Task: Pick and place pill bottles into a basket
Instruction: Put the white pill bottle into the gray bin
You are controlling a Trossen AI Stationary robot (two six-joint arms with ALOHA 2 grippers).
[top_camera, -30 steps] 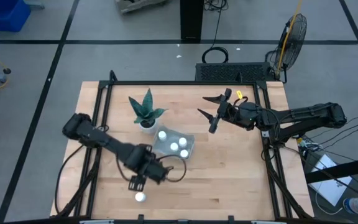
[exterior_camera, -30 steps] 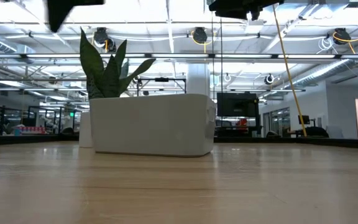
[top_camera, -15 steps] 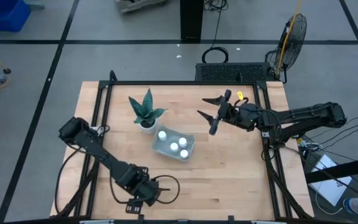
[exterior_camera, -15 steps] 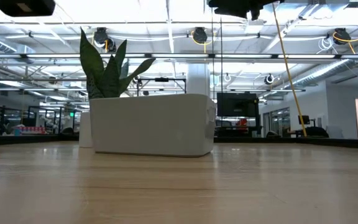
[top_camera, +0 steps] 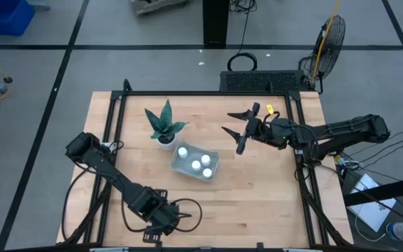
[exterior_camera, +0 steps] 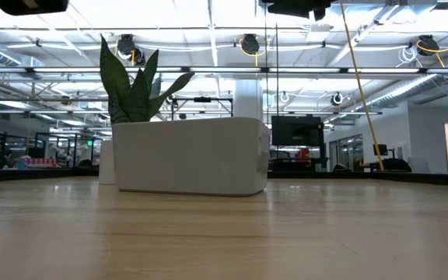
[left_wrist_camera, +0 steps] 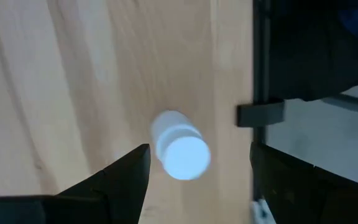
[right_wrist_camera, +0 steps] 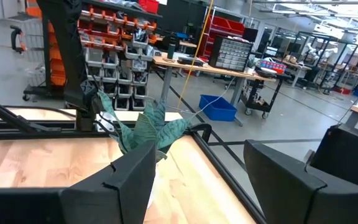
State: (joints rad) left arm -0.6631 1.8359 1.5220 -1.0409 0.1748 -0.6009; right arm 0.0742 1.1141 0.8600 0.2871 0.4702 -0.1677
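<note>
- One wooden table (top_camera: 257,189), square, framed by dark rails, carrying everything listed below
- Two dark arms: the left reaches down to the table's near edge, the right stretches in from the right side above the far half
- One plant (top_camera: 164,123) with green spiky leaves in a white pot, standing on the far left part of the table, just beside the basket's far-left corner; in the low view it rises behind the basket
- One basket (top_camera: 195,162), pale rectangular tray with rounded corners, near the table's middle, holding four pill bottles (top_camera: 196,164) with white caps upward
- One left gripper (left_wrist_camera: 194,165) at the near edge, left of centre, pointing down; fingers (left_wrist_camera: 120,177) spread wide, one on each side of the fifth bottle, not gripping it
- One right gripper (top_camera: 234,129) held above the far right-centre of the table, well apart from the basket, fingers apart and holding nothing
- One fifth pill bottle (left_wrist_camera: 179,146), white, seen cap-on in the left wrist view, on the bare wood between the left fingers, close to the dark edge rail (left_wrist_camera: 263,59); hidden under the arm in the high view
</note>
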